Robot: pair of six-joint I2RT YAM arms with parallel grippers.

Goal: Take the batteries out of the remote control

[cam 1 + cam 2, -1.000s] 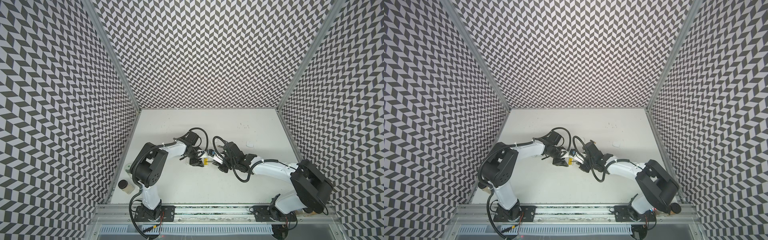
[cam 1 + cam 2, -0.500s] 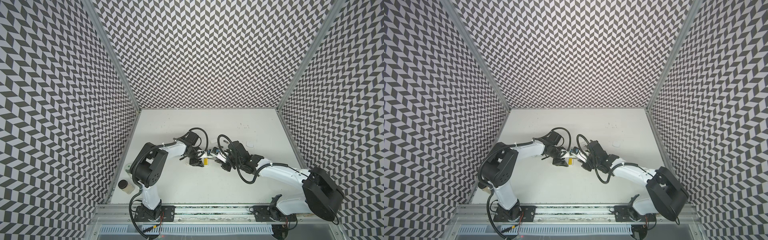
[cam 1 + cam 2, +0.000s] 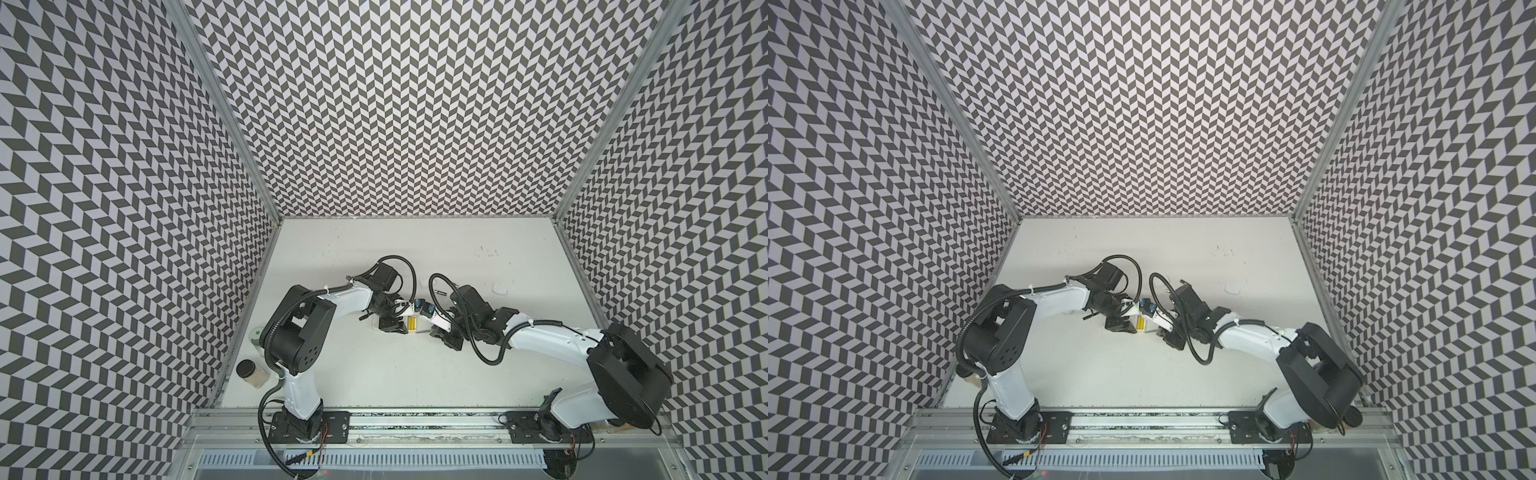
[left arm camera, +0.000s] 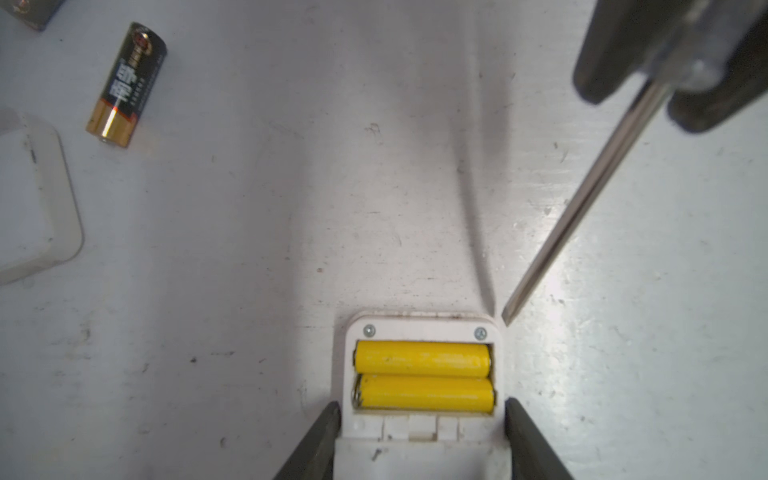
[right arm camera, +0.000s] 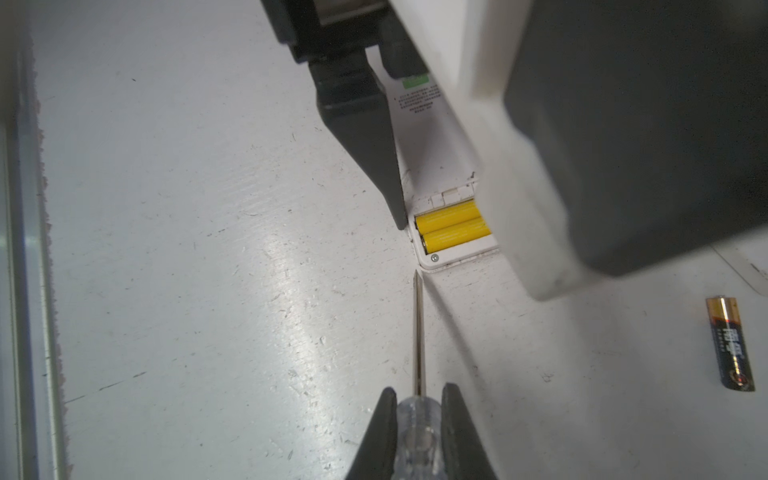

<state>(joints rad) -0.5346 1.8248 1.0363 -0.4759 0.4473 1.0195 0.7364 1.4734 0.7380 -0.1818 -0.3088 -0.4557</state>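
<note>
The white remote control (image 4: 422, 326) lies on the table with its compartment uncovered. Two yellow batteries (image 4: 422, 358) sit side by side inside it, also seen as yellow batteries (image 3: 411, 323) in a top view. My left gripper (image 4: 423, 403) is shut on the remote's two sides, just behind the compartment. My right gripper (image 5: 419, 392) is shut on the clear handle of a screwdriver (image 5: 419, 332). Its tip hovers just off the remote's end corner and touches no battery. A black-and-gold battery (image 4: 126, 85) lies loose on the table, apart from the remote.
A flat white cover (image 3: 500, 289) rests on the table toward the back right. A small jar (image 3: 251, 373) stands just inside the table's left edge near the left arm's base. Patterned walls close in three sides.
The right arm has swung its elbow outward and carried the screwdriver slightly toward the front and right, off the remote's end. The left gripper has kept still on the remote.
</note>
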